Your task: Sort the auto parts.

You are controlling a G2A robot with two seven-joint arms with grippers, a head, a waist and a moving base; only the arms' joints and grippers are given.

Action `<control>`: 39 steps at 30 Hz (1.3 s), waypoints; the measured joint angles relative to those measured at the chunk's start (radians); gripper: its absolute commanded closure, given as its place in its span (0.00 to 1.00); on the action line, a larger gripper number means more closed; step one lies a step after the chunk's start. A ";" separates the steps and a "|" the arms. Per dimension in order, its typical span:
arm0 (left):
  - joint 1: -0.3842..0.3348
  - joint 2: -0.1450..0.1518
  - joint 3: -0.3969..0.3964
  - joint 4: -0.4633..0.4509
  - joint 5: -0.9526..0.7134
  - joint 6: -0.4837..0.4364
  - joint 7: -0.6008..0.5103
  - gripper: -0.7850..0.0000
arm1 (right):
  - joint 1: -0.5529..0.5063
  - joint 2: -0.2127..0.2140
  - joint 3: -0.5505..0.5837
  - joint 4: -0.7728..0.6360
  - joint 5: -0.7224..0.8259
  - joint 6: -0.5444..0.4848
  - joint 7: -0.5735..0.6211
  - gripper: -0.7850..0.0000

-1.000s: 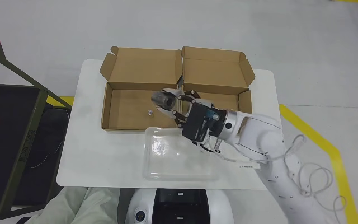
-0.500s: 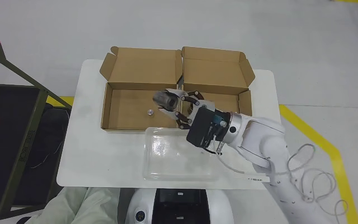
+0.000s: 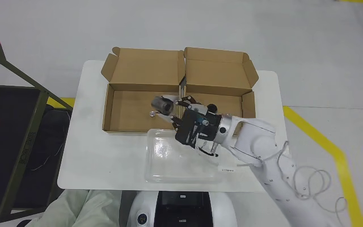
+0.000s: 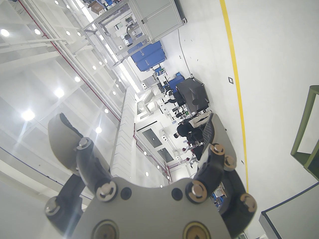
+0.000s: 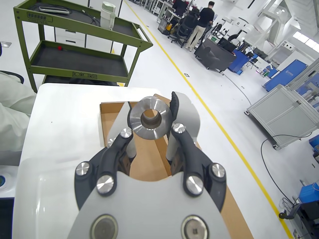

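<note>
You are looking at a white table (image 3: 91,147) carrying two open cardboard boxes and one clear plastic tray (image 3: 164,164). Take the left cardboard box (image 3: 127,110) as your reference. The right cardboard box (image 3: 235,102) is sitting directly beside it, side wall against side wall, and both lids are standing open on the far side. The tray is lying just in front of the left cardboard box, on the robot's side.

Your right end effector (image 3: 168,105) is hanging over the inside of the left cardboard box, near the wall it shares with its neighbour. Its two fingers are pressing in on one metal ring (image 5: 150,121), a thick steel piece with a round centre hole. One finger is sitting on each side of the ring, so they are only as far apart as the ring is wide.

One small shiny part (image 3: 152,113) is lying on the floor of the left cardboard box, near the held ring and on the side away from the right cardboard box. It is too small for you to tell what kind of part it is.

Your left end effector (image 4: 135,123) is pointing out into the room with its two fingers spread wide and nothing between them. You cannot tell where it is hanging relative to the left cardboard box.
</note>
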 measured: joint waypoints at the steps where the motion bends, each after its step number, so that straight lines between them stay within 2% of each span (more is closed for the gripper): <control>1: 0.000 0.000 0.000 0.000 0.000 0.000 0.000 0.00 | 0.010 -0.003 -0.014 0.018 0.000 0.005 0.009 1.00; 15: 0.000 0.000 0.000 0.000 0.000 0.000 0.000 0.00 | 0.129 -0.050 -0.155 0.246 0.024 0.071 0.092 1.00; 28: 0.000 0.000 0.000 0.000 0.000 0.000 0.000 0.00 | 0.248 -0.120 -0.264 0.556 0.096 0.191 0.202 1.00; 39: 0.000 0.000 0.000 0.000 0.000 0.000 0.000 0.00 | 0.323 -0.170 -0.319 0.696 0.132 0.216 0.250 1.00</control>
